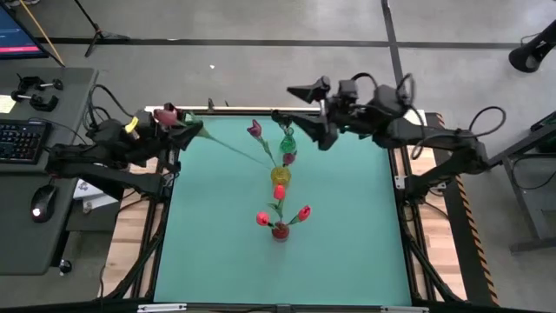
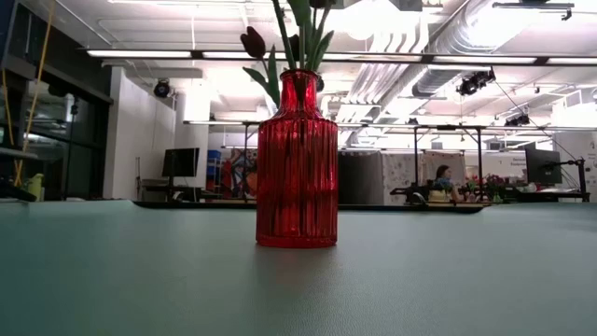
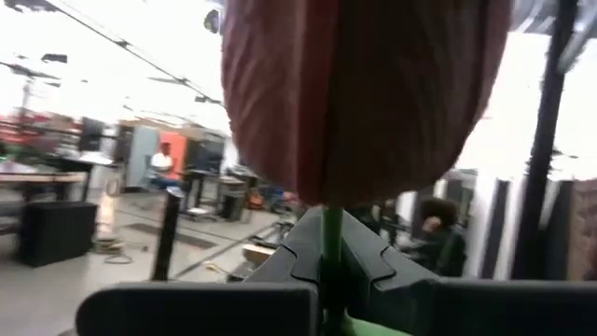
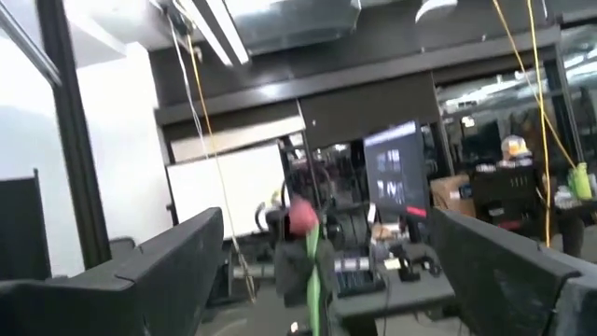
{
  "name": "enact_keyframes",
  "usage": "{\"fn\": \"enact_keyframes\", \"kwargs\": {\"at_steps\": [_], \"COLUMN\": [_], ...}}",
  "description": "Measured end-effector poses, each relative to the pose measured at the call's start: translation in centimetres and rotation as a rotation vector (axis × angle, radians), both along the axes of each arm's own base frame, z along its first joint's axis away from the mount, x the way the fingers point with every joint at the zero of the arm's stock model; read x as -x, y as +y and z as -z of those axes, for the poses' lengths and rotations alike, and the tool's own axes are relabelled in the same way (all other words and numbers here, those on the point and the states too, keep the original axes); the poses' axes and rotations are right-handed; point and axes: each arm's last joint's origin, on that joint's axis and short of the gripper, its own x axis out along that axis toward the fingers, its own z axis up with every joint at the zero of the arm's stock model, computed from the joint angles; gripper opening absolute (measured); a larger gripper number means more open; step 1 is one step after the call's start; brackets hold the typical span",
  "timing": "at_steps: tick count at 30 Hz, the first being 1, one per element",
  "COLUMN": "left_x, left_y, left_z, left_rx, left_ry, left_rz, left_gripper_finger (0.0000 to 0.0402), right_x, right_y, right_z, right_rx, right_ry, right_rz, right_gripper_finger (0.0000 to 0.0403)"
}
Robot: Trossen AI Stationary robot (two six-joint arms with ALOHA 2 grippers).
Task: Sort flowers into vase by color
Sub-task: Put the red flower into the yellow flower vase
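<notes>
Three ribbed vases stand in a row mid-table: green [image 1: 287,142], yellow [image 1: 280,175] and red [image 1: 280,230]. The red vase [image 2: 297,163] holds red tulips [image 1: 262,218]. Dark maroon tulips [image 1: 254,129] rise by the green and yellow vases. My left gripper [image 1: 178,124] is near the table's far left corner, shut on a maroon-pink tulip [image 1: 167,113]. My right gripper [image 1: 309,113] hovers open over the far edge, pointing toward the left arm and touching nothing. Neither gripper shows in the low view. My left gripper [image 3: 331,271] pinches the tulip's thin green stem [image 3: 331,233] between its two fingers, just below the bud head [image 3: 364,93]. The flower is raised off the table. Its long stem and leaf [image 1: 226,143] slant away toward the yellow vase; where the lower end lies I cannot tell.
Green mat [image 1: 217,243] with bare room left, right and in front of the vase row. A desk with keyboard [image 1: 22,139] and mouse stands beyond the table's left edge. A person sits far off in the room [image 2: 441,177].
</notes>
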Motion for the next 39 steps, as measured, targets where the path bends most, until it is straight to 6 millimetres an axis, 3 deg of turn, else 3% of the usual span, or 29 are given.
{"fn": "enact_keyframes", "kwargs": {"at_steps": [3, 8, 14, 18, 32, 39], "left_x": [-1.2, -5.0, -8.5, -10.7, -15.9, -16.9], "left_y": [-0.1, -0.4, -0.4, 0.0, 2.5, 3.4], "left_z": [0.5, 2.0, 1.4, 2.5, 6.5, 7.8], "left_rx": [0.000, -0.015, -0.121, -0.151, -0.136, -0.088], "left_ry": [0.045, 0.241, 0.331, 0.452, 0.580, 0.615], "left_rz": [0.021, 0.016, -0.034, -0.056, -0.041, -0.005], "left_gripper_finger": [0.0000, 0.0000, 0.0000, 0.0000, 0.0000, 0.0000], "right_x": [1.3, 2.4, 2.5, 2.4, 2.4, 2.3], "right_y": [0.1, 0.2, 0.2, 0.0, 0.0, 0.0], "right_z": [-0.9, -1.2, -0.8, -0.4, -0.3, -0.3], "right_rx": [0.001, -0.009, -0.042, -0.083, -0.116, -0.116], "right_ry": [-0.023, 0.016, 0.073, 0.109, 0.114, 0.118], "right_rz": [0.013, 0.018, 0.060, 0.090, 0.097, 0.097], "right_gripper_finger": [0.0368, 0.0368, 0.0369, 0.0369, 0.0369, 0.0369]}}
